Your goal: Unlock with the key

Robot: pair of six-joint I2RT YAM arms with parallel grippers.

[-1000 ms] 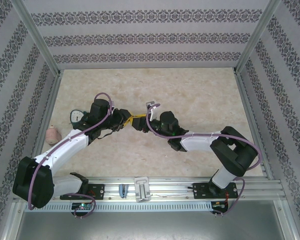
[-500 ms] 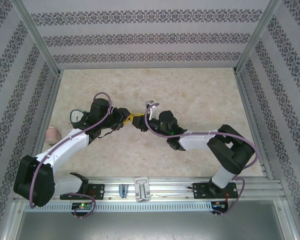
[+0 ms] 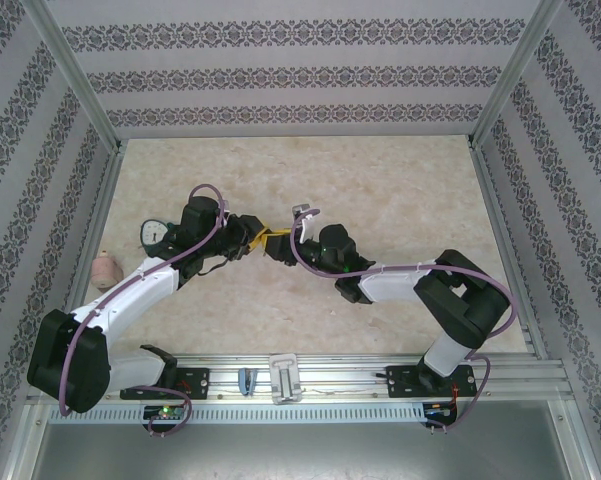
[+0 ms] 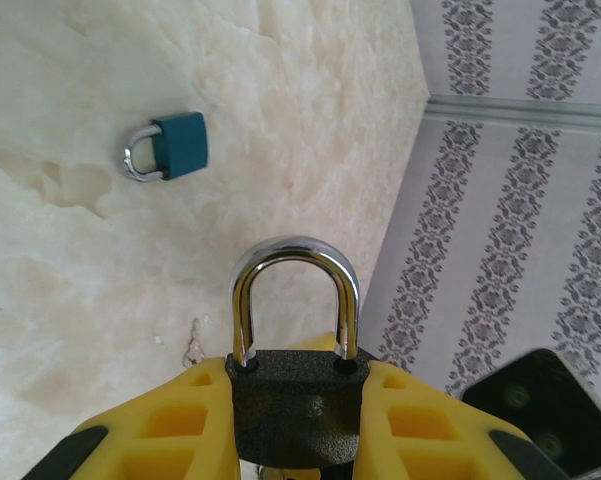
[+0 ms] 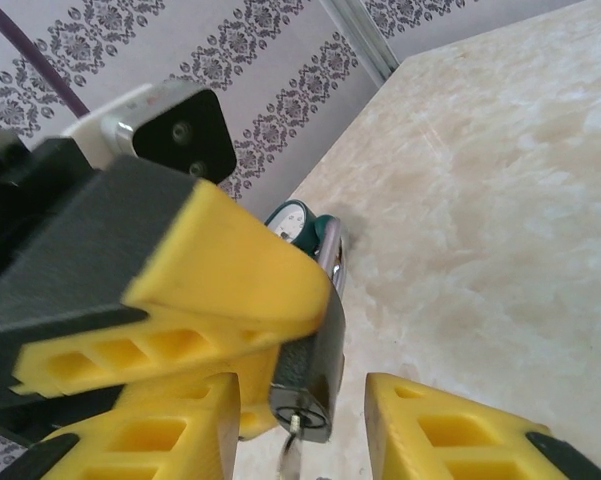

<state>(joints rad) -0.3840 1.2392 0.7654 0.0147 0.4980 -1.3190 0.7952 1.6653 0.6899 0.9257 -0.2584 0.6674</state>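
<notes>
Padlock [image 4: 295, 405] is above the bench [image 4: 80, 290], gripped by the left tool [image 4: 297, 385], and its shackle is shut. Key [image 5: 292, 440] sits in the keyhole between the right tool's [image 5: 302, 425] open fingers. Next move, I think: pinch the key and turn it.

A black padlock [image 4: 295, 405] with a shiny steel shackle stands upright, its body clamped between the yellow fingers [image 4: 170, 425] of the left gripper [image 4: 295, 420]. Beyond it a small teal padlock [image 4: 170, 147] lies flat on the marble table [image 4: 70, 270], well apart from the table's edge along the patterned wall [image 4: 520, 200].
</notes>
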